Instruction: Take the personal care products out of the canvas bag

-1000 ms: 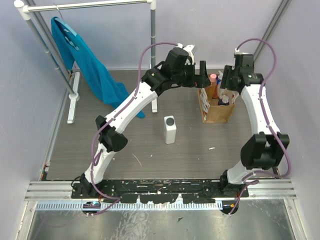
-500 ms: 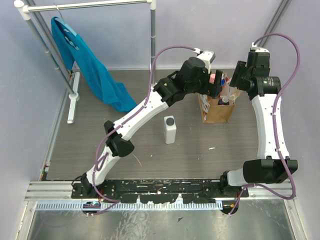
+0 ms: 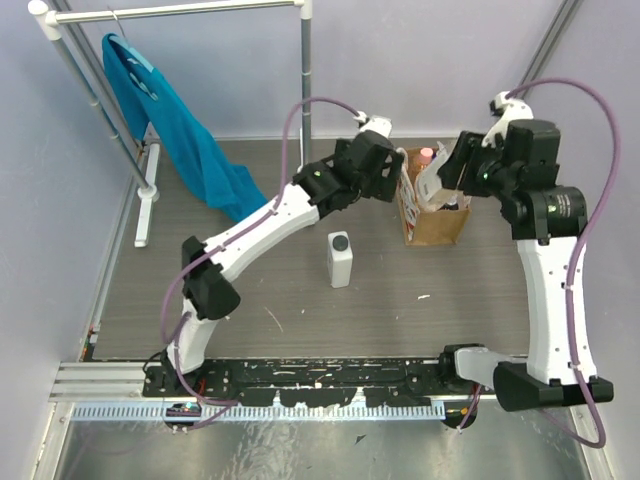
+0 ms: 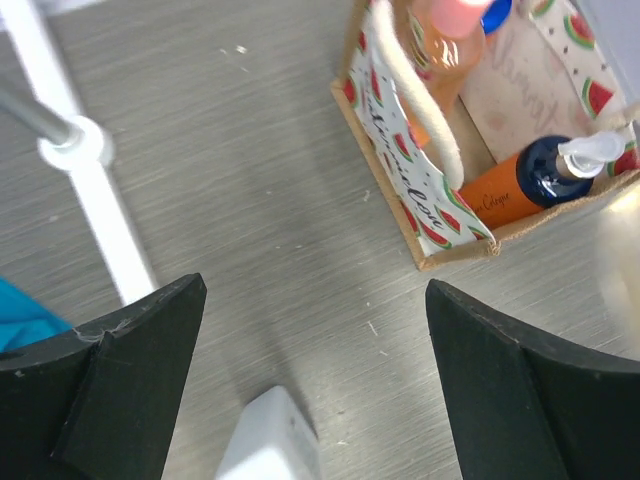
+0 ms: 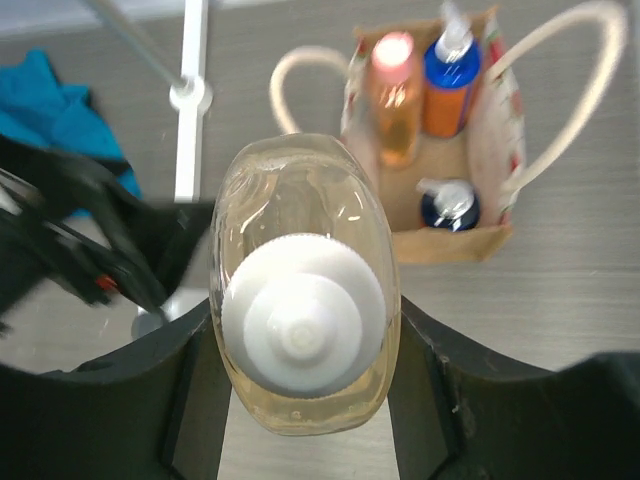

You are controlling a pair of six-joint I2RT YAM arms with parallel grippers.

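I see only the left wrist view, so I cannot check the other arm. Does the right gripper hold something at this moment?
Observer: Yes. The right gripper is shut on the clear amber bottle, with its white cap pointing at the wrist camera.
Operator: Is this bottle inside the canvas bag?
Observer: No. The top view shows it held above the open mouth of the canvas bag, not set down anywhere.
Operator: And the white thing at my lower edge, what is it?
Observer: It is the white bottle. It stands upright on the table with its dark cap up, apart from the bag.
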